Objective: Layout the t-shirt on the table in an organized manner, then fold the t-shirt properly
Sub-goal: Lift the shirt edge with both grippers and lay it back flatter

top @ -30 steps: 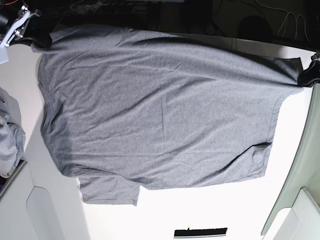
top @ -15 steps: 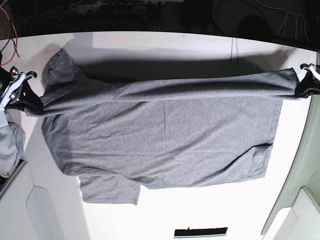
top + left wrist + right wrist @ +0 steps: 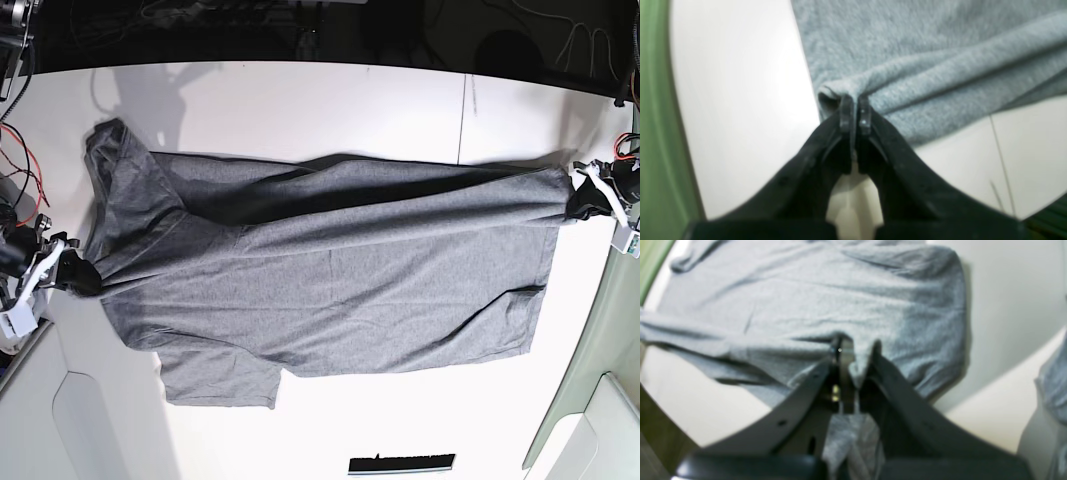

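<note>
Across the wide white surface the big heather-grey cotton t-shirt lies half folded, its far edge carried over the body. Both claws are clamped tight on it — left claw on a hem corner, right claw on bunched cloth. If either pulls unevenly or slips, I'd guess the fold lands crooked — wrinkles get trapped underneath.

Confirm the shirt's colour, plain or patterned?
Plain heather grey t-shirt, no print; clearest in the base view.

Overhead base view; two close wrist views
</note>
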`<state>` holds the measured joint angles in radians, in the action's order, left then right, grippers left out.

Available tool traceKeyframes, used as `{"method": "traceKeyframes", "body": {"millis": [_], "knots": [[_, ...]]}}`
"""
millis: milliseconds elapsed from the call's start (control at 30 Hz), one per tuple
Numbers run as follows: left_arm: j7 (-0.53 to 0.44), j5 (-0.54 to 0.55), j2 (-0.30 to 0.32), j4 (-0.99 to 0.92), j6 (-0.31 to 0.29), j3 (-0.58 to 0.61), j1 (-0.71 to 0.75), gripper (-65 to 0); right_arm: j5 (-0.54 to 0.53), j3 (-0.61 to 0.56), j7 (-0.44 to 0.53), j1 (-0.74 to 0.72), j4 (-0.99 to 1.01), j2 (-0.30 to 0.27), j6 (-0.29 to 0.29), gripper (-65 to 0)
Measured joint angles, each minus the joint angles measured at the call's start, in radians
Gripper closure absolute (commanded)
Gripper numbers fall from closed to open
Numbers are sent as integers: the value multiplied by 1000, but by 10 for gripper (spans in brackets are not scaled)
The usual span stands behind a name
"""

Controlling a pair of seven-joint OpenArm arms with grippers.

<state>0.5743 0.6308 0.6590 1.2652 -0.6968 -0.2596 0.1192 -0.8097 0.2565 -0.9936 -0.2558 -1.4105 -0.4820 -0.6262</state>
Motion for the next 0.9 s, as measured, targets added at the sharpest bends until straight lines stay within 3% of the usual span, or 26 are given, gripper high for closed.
{"method": "traceKeyframes", "body": {"millis": [133,233,500,800,900], "knots": [[-7,-13,-2,-77,0,48,-100,0,14,-86,5,-63,37,0,20,0],[-7,-16,0,-109,1,60,-133,0,-36,-102,-34,-47,37,0,20,0],[-6,-19,0,-114,1,64,-128,0,-98,-60,-54,134,25,-3,24,0],[16,-6,0,-114,2,64,-102,0,-89,-49,-45,335,-71,1,20,0],[16,-6,-3,-115,3,64,-80,-117,-19,-49,-16,352,-62,3,21,0]]}}
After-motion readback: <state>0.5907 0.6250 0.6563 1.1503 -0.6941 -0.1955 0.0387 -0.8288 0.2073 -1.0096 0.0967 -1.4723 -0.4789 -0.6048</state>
